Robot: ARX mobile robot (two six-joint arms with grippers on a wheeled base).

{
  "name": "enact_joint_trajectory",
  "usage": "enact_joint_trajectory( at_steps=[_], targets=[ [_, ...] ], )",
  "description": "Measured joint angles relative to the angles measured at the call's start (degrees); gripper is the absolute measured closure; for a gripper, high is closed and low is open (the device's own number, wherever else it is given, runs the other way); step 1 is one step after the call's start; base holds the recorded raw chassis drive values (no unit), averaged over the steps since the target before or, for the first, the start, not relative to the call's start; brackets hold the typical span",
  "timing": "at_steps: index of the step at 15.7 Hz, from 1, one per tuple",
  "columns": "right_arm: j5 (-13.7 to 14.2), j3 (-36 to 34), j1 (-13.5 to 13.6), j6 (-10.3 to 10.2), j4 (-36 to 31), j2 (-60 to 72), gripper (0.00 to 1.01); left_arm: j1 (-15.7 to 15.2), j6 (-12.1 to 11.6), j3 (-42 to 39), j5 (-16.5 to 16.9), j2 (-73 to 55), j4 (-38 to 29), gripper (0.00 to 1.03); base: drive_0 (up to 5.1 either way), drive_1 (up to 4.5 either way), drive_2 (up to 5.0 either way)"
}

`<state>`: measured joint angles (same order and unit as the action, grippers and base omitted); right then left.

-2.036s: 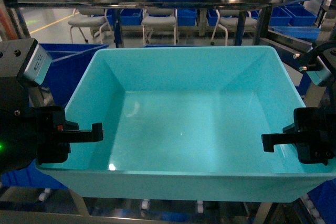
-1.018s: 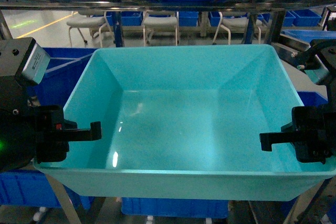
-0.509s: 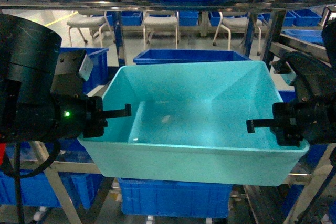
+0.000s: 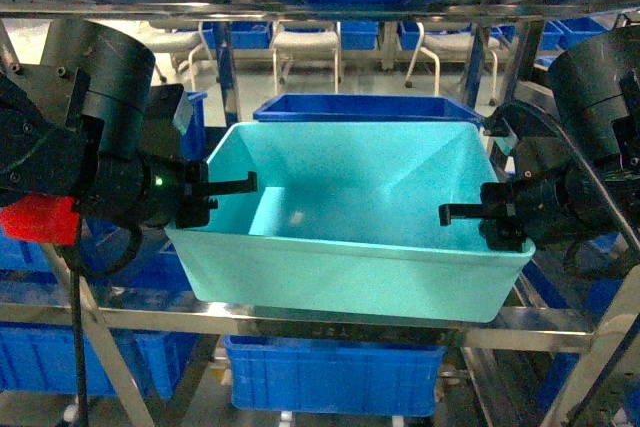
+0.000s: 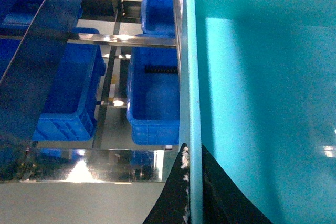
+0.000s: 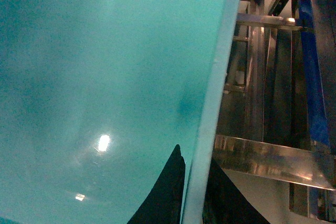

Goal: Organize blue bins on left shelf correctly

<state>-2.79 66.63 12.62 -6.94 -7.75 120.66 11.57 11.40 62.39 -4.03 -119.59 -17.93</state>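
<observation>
Turquoise bin (image 4: 350, 237), a smooth-walled tub with a glossy bare interior, sits in the middle of the head view with its base over the front steel beam (image 4: 330, 325) of the left shelf, held between both arms. Left gripper (image 4: 215, 197): its fingers (image 5: 178, 192) straddle the bin's left rim, one dark finger outside the wall and one inside, pinching the wall between them, as the left wrist view shows. Right gripper (image 4: 480, 215): its fingers (image 6: 168, 192) likewise sit either side of the right rim and clamp that wall, as seen from the right wrist. Below the beam, on the lower tier, a dark blue crate (image 4: 330, 377) stands under the bin; more blue crates (image 5: 152, 98) lie on the lower levels seen past the left wall. Just behind the bin's far rim, another dark blue crate (image 4: 360, 107) rests on the same tier. Farther back, beyond the rack posts, white chairs (image 4: 305, 42) stand on the floor.
</observation>
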Motion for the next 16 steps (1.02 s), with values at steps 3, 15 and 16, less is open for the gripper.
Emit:
enact_joint_trajectory(
  at_steps=[3,15,16],
  targets=[
    [-0.07,0.9,0.0,-0.13,0.63,0.52,0.94,0.04,-0.09,0.37,0.07,-0.13,0.85,1.01,0.0,0.0,0.0],
    [0.46,17.44,0.42,0.55,9.6,16.2,0.94,-0.44,-1.05,15.17,0.66,-15.41,7.41,1.01,0.0,0.0,0.0],
    [0.44,18.53,0.35,0.55,10.64,17.07,0.94,-0.42,-1.07,15.78,0.66,-16.26,7.63,1.01,0.0,0.0,0.0]
  ],
)
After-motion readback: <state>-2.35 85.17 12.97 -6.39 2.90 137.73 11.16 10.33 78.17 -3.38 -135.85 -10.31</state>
